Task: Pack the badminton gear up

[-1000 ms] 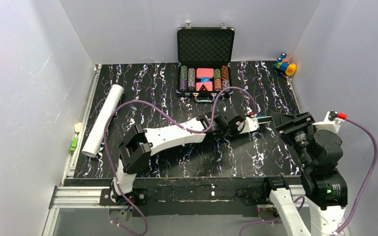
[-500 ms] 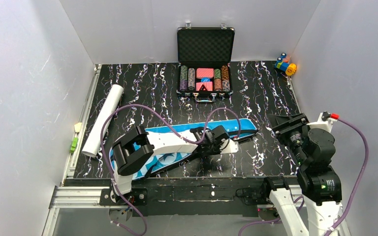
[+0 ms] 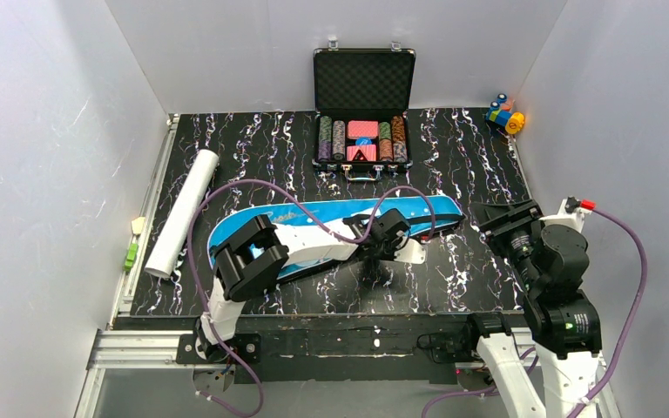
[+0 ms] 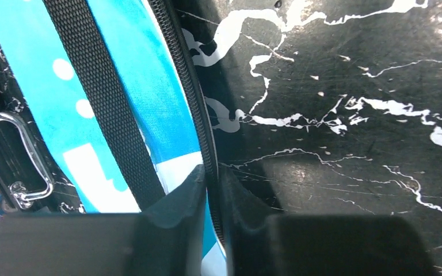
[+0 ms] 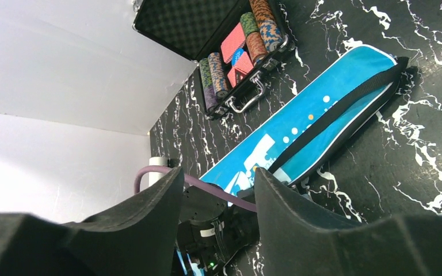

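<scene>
The long blue bag (image 3: 314, 222) lies slanted across the table's middle, its narrow end (image 3: 440, 209) toward the right. In the left wrist view a black strap and a black zipper (image 4: 198, 115) run along the bag (image 4: 121, 86). My left gripper (image 3: 401, 250) sits at the bag's near edge, and its jaws (image 4: 212, 184) are shut on the zippered edge. My right gripper (image 3: 498, 218) hangs open just right of the bag's narrow end, with nothing between its fingers (image 5: 218, 184). The white tube (image 3: 181, 213) lies along the left side of the table.
An open black case of poker chips (image 3: 363, 139) stands at the back centre, close behind the bag; its metal handle (image 4: 17, 149) shows in the left wrist view. Small colourful toy blocks (image 3: 505, 115) sit in the back right corner. White walls enclose the table.
The blue bag, almost hidden a second ago, now lies partly in view and has shifted back and right. My left gripper drew back from the right. The right arm moved slightly down.
</scene>
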Controlling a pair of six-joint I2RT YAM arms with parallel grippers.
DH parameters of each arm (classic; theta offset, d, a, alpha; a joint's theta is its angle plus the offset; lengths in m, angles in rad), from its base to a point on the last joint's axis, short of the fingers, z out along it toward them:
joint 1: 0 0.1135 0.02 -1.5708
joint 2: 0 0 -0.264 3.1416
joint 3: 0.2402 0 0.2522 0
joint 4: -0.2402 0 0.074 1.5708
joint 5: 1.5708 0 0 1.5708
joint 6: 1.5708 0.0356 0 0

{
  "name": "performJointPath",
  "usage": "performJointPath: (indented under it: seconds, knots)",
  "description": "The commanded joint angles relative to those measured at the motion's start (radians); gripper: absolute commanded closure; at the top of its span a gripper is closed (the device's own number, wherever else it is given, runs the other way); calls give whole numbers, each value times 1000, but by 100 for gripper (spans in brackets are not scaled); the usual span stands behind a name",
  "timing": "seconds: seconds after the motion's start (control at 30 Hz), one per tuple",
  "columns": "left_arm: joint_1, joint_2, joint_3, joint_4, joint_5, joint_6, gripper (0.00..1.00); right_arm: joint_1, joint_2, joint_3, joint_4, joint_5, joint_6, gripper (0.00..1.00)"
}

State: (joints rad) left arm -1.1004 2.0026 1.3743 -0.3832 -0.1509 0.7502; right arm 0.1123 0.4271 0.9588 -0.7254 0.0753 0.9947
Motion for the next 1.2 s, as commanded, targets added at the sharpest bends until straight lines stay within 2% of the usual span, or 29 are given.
performJointPath:
  seconds: [0.0,0.03,0.07,0.1,0.23,0.3,0.4,0.53,0.63,0.73,0.83,0.93,1.07,1.17]
  knots:
    - [13,-20,97,-126,41,-43,67,-3,27,25,46,17,-19,41]
    - [23,-36,114,-166,66,-84,44,-3,35,34,46,20,-29,38]
    - [30,-66,114,-184,80,-114,13,-3,44,43,46,23,-35,36]
    - [37,-116,103,-189,88,-134,2,-3,55,54,47,25,-44,34]
    - [72,-281,82,-265,128,-207,2,-3,109,107,51,34,-87,25]
    - [126,-353,123,-350,207,-275,2,-3,154,136,50,26,-119,23]
    - [310,-442,215,-479,353,-392,2,-3,239,172,50,11,-181,21]
    - [565,-533,256,-573,448,-465,2,-3,364,166,115,45,-314,19]
    - [735,-628,116,-496,485,-526,2,-3,460,134,163,135,-430,17]
    - [902,-705,-70,-385,524,-550,2,-5,566,117,149,247,-470,12]
    - [1067,-685,-200,-311,569,-571,2,-10,683,110,126,314,-532,7]
    - [1213,-584,-222,-277,586,-610,2,-17,722,22,257,229,-609,6]
    - [1257,-454,-198,-302,513,-663,2,-23,765,-7,318,166,-600,6]
    - [1264,-435,-210,-289,518,-652,2,-25,776,-22,356,112,-610,6]
